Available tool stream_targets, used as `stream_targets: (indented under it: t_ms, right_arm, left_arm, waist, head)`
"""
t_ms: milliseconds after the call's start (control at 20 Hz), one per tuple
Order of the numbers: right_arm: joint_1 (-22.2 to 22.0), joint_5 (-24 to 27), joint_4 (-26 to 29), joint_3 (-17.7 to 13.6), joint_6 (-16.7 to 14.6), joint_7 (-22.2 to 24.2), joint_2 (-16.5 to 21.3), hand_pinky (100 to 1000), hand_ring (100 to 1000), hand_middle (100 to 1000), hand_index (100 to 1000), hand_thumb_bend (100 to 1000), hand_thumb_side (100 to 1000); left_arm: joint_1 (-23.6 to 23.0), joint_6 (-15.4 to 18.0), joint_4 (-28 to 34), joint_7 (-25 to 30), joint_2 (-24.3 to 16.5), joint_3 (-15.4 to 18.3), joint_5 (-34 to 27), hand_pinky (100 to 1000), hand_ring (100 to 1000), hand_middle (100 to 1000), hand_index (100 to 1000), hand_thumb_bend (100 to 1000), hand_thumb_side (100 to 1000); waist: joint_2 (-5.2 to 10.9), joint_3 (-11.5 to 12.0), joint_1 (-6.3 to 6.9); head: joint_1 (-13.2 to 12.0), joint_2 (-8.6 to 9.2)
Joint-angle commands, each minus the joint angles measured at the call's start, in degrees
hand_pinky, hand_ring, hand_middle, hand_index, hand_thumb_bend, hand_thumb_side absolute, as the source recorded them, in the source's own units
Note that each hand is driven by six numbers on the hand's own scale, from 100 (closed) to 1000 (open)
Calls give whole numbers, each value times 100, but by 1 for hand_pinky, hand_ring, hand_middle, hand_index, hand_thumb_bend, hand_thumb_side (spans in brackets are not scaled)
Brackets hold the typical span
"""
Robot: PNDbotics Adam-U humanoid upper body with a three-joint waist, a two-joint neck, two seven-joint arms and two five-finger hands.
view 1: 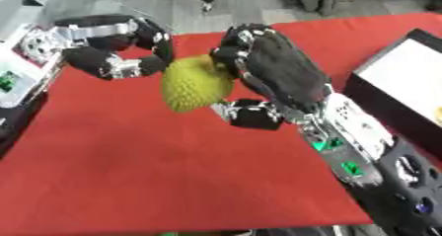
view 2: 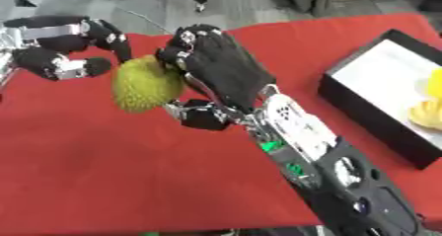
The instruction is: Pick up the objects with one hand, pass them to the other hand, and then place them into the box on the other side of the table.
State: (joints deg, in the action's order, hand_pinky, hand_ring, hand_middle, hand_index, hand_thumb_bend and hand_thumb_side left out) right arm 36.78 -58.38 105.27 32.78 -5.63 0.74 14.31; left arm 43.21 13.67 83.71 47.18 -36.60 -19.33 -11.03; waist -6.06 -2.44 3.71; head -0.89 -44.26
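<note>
Right hand (view 2: 216,64) gripped the spiky green fruit (view 2: 145,83) above the tabletop (view 1: 155,171); left hand (view 1: 117,45) curled beside it, possibly touching.

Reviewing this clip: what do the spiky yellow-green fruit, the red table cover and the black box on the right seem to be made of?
Spiky fruit: probably moulded plastic or foam, matt; its bumps look too even for a real fruit.
Red table cover: seems cloth or felt, with no shine.
Black box: possibly cardboard or thin plastic; thin, straight dark walls and a pale floor. None is certain.
</note>
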Motion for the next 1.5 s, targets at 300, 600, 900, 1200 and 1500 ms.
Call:
stream_targets:
  t_ms: [300, 600, 900, 1200, 1500]
  right_arm:
    - [90, 251, 845, -294, 73, 138, 379, 631, 587, 285, 253, 108, 256]
    - [-316, 584, 581, -1082, 1088, -407, 1118, 537, 562, 266, 257, 221, 255]
    - [-684, 1493, -1356, -2145, 2566, -2061, 1823, 444, 536, 271, 301, 334, 240]
    - [-610, 2297, -3418, -2656, 2814, -2619, 2289, 497, 601, 346, 490, 501, 271]
    - [-704, 1517, -4057, -2874, 2644, -368, 2627, 767, 872, 741, 930, 910, 460]
  left_arm:
    - [-103, 68, -798, -606, -354, 1114, 1, 731, 610, 609, 705, 324, 813]
    - [-712, 57, -1164, -1535, -601, 2152, 180, 725, 588, 584, 681, 260, 760]
    - [-1897, 99, -615, -2125, -526, 3158, 71, 725, 586, 581, 679, 232, 717]
    - [-2800, 42, 354, -2586, -6, 3823, -6, 725, 585, 579, 677, 228, 706]
    - [-3255, -325, 1093, -2813, 705, 4261, 126, 727, 587, 579, 677, 226, 713]
  waist:
    - [140, -37, -78]
    - [134, -42, -109]
    - [98, 77, -114]
    - [90, 225, -98]
    - [98, 274, -133]
  head:
    - [197, 15]
    - [928, 15]
    - [1741, 15]
    - [1994, 15]
    - [2026, 15]
